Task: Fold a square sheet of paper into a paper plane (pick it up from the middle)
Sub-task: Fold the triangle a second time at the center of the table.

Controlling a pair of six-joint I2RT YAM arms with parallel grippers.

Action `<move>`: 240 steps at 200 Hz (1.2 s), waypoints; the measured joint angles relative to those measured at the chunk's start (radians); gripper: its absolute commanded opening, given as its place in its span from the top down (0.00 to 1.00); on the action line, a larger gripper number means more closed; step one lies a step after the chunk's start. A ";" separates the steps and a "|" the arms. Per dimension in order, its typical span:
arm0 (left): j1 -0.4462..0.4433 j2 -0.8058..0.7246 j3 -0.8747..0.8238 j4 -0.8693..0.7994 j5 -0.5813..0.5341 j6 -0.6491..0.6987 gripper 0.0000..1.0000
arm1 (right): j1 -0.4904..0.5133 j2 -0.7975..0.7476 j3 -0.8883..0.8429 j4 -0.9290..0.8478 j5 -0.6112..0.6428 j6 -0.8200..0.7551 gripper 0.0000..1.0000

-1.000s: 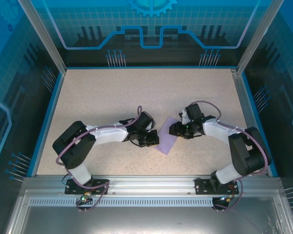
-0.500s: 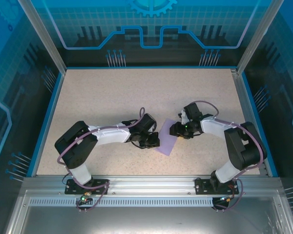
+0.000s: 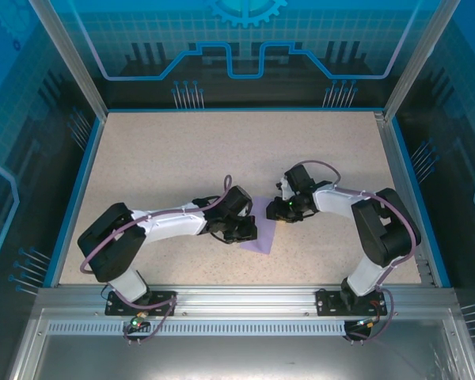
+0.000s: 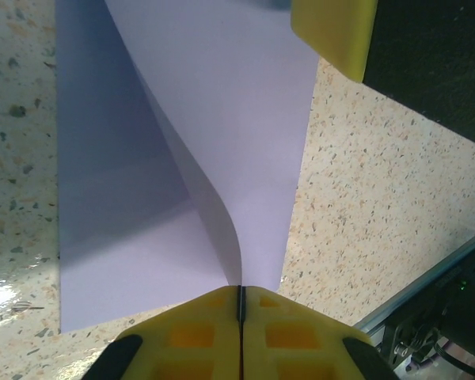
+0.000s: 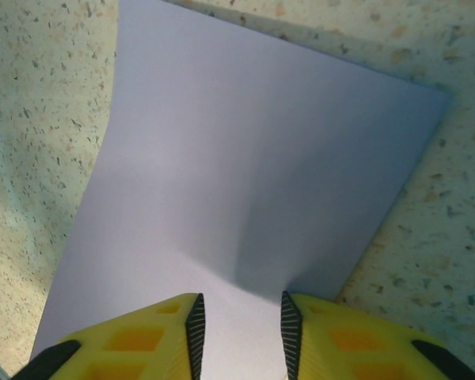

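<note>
- Where the two arms meet near the middle of the surface (image 3: 182, 158), the paper (image 3: 261, 240) lies between their tips; it is lavender and unmarked
- Left tool (image 4: 240, 305): jaws pressed together to a hairline, clamped on one edge of the paper; that edge rises off the surface and curls up into the pads, while the part beside it lies flat
- Right tool (image 5: 239, 323): jaws parted by a narrow gap at the opposite edge; paper shows between the fingertips; whether the pads touch it cannot be told
- Left wrist view: one yellow finger of the right tool stands at the paper's far edge
- Right wrist view: a soft shadowed swell crosses the paper ahead of the fingertips
</note>
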 measured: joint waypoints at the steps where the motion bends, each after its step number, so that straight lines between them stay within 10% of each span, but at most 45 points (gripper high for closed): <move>1: 0.000 0.000 0.000 0.000 0.000 0.000 0.93 | 0.000 0.000 0.000 0.000 0.000 0.000 0.69; 240: -0.002 0.217 0.192 0.000 0.011 0.026 0.92 | 0.003 0.017 -0.001 0.020 -0.024 -0.014 0.71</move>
